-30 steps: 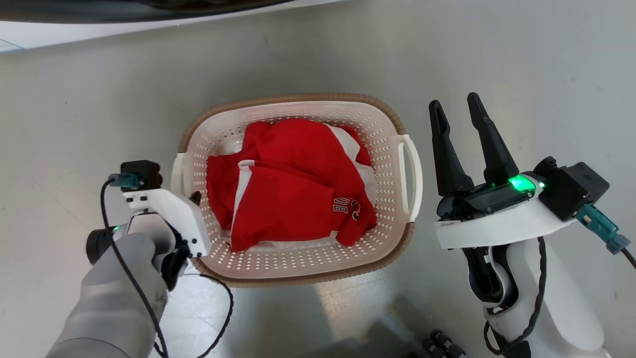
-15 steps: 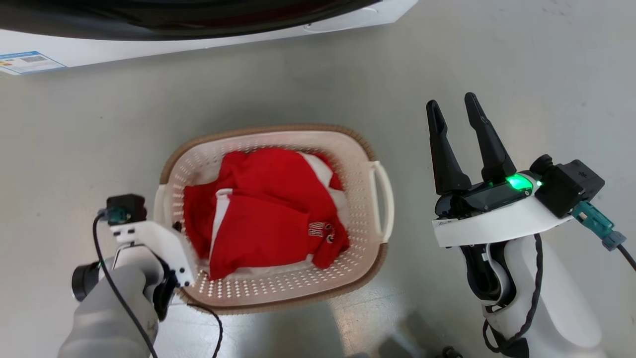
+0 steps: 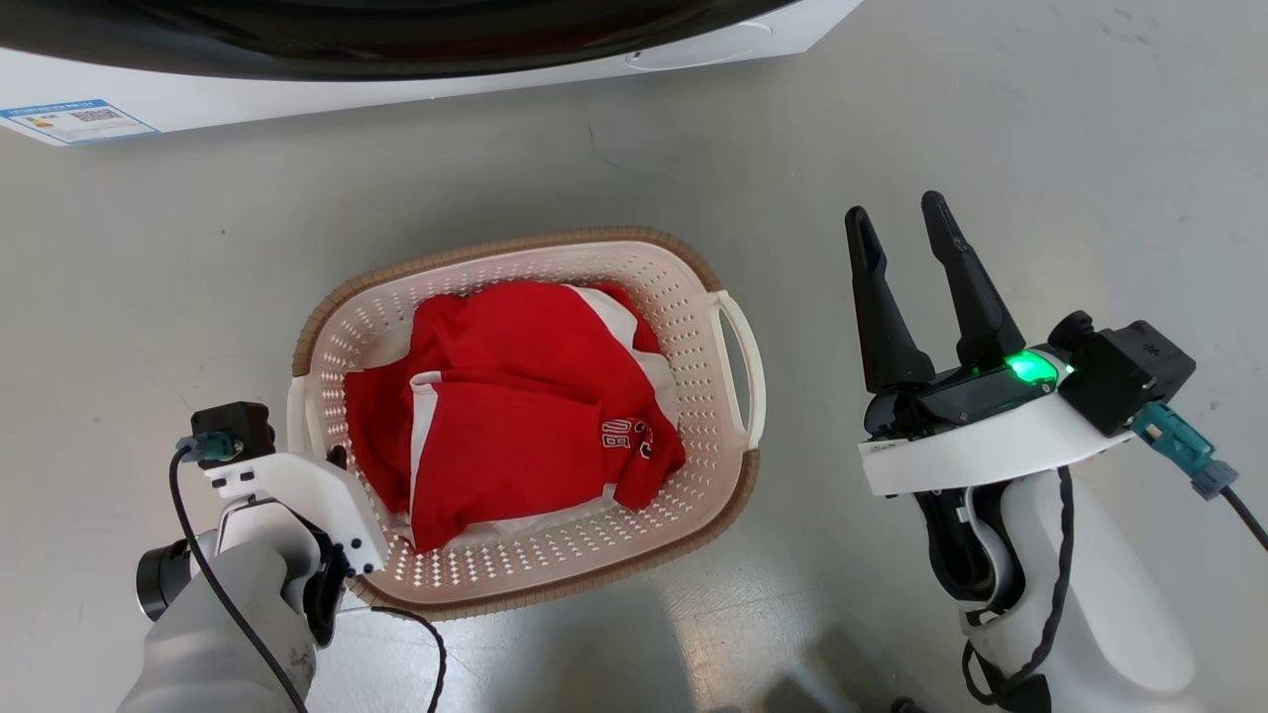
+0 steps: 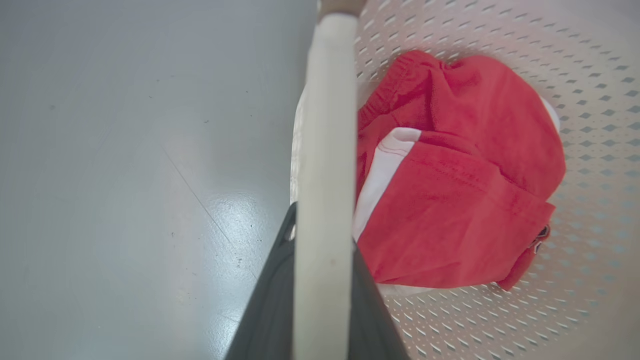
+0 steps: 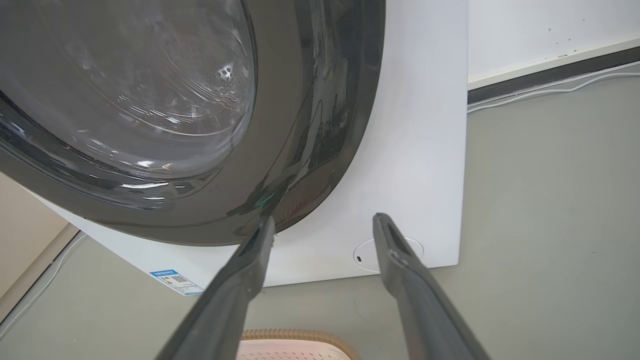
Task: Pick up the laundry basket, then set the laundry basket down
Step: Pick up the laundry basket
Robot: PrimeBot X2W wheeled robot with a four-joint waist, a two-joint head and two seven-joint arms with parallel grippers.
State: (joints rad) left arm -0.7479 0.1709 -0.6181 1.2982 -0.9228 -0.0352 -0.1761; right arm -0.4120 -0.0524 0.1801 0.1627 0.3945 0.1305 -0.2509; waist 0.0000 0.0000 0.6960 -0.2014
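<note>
while our left claw [image 4: 322, 235] clamps the white side handle [image 4: 325, 125] of the laundry basket [image 3: 555, 569], our right claw [image 3: 895, 206] stands wide and empty beside it. red clothing [image 3: 525, 416] lies inside.

Glossy grey floor [image 3: 991, 119] — white washing machine [image 5: 420, 150] behind

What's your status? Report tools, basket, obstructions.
Left tool shut on white loop handle of cream perforated plastic laundry basket. Right tool open, empty, beside it. White washing machine ahead, clear of basket.
</note>
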